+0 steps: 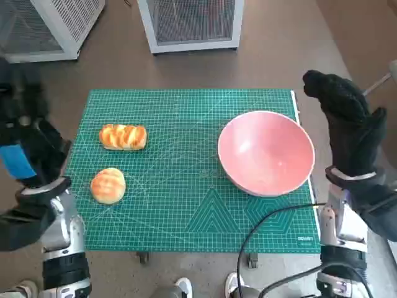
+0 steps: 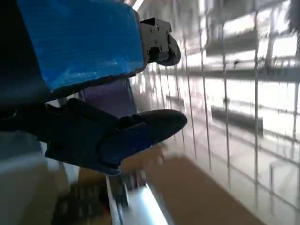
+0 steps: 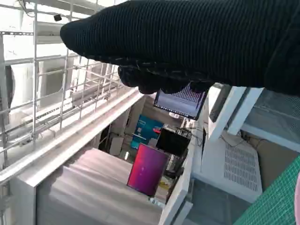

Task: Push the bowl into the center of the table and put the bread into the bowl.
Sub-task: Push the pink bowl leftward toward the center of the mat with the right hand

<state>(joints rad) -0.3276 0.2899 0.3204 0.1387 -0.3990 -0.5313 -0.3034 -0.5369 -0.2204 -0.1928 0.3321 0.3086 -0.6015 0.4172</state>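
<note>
Green mat holds bowl just beside right hand fingers.

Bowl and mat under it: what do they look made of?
Bowl: pink, smooth, with a soft even sheen and no pattern, so likely plastic or glazed ceramic; the pictures cannot settle which. Mat: flat green sheet printed with a pale grid and triangles, matte, apparently a rubbery cutting mat.
</note>
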